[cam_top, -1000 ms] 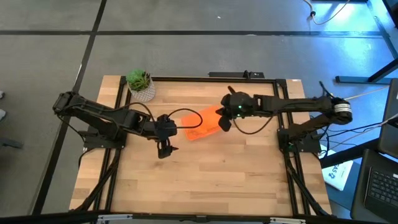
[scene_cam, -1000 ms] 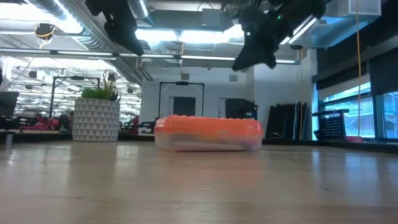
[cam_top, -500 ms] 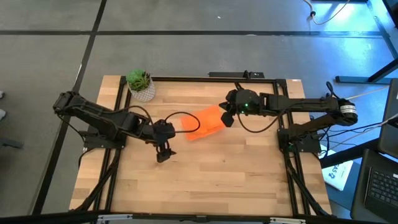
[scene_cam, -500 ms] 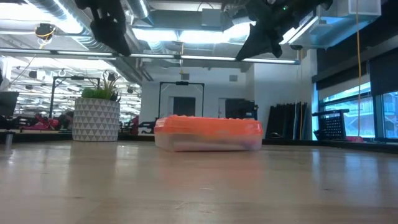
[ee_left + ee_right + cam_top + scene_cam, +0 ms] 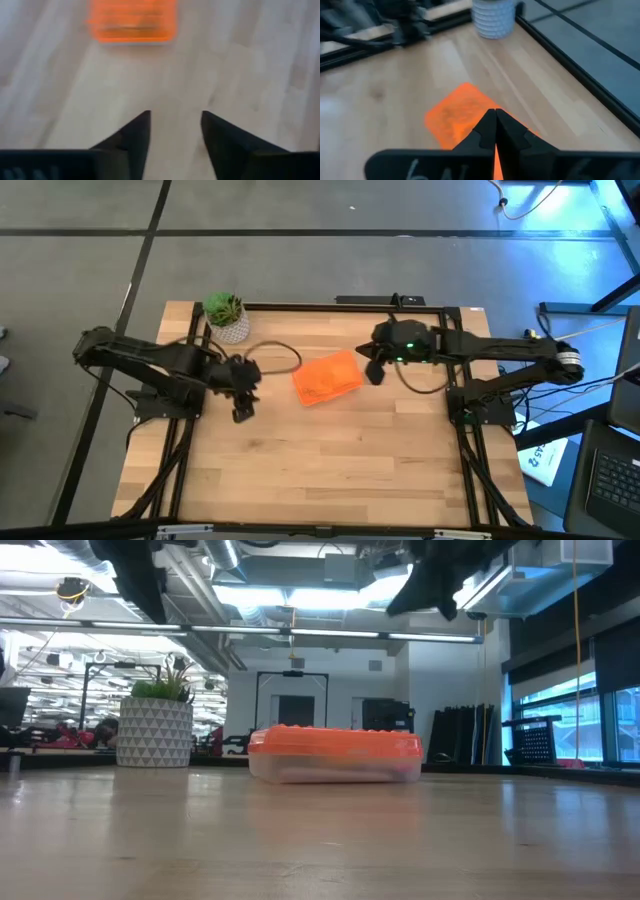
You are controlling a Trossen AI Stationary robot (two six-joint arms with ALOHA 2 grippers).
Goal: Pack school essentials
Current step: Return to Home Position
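**A:** Where are the school essentials?

**B:** None of them lies loose on the table (image 5: 330,470). The clear case with orange lid (image 5: 326,379) rests flat near the middle, toward the back, with its lid on top and shut. So they are probably inside it. Through its wall one cannot tell the items apart.

**A:** Why does no gripper hold the case?

**B:** The packing looks complete. The left gripper (image 5: 243,408) hangs above the bare wood on the left side of the case, apart from it. Its jaws are spread, with nothing between them. The right gripper (image 5: 375,370) hovers just beside the right end of the case, jaws pressed together and empty.

**A:** What is left, then?

**B:** Probably only bringing both arms to rest. The small potted plant (image 5: 227,315) at the back-left corner is well apart, so it should not be in the way.
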